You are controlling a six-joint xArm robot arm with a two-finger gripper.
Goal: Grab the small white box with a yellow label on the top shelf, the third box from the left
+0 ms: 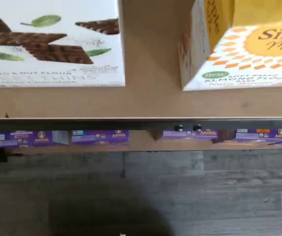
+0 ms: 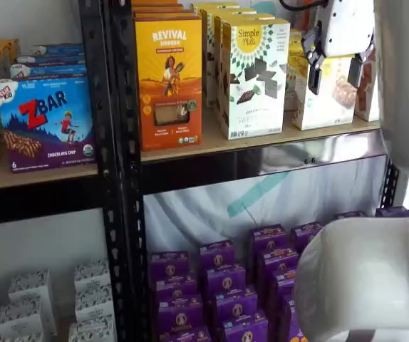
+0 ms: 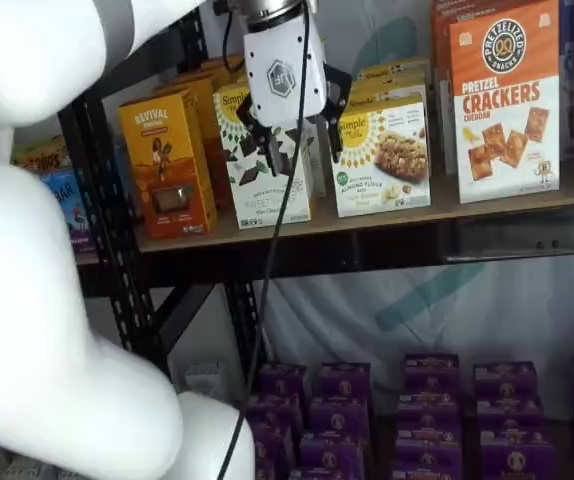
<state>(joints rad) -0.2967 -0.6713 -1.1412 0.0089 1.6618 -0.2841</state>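
The small white box [image 3: 382, 160] is standing upright on the top shelf [image 3: 387, 222], between the taller white Sweet Thins box [image 3: 257, 165] and the orange-and-white Pretzel Crackers box [image 3: 504, 100], with a bare strip of board on each side of it. Being a thin cardboard carton of soft-baked bars, it is likely light, fairly stiff at its edges and easy to dent on its broad faces, with a smooth printed skin that could slip; the narrow side panels look like the sensible place to take hold.

The end effector [image 3: 289, 135] is hanging in front of the shelf with its black fingers spread apart and nothing between them.

The wrist view is showing the box [image 1: 239, 49] turned slightly out of line with the Sweet Thins box [image 1: 52, 42], something neither shelf view is making plain. In a shelf view the end effector [image 2: 336, 68] is overlapping the carton's front [image 2: 327, 100].
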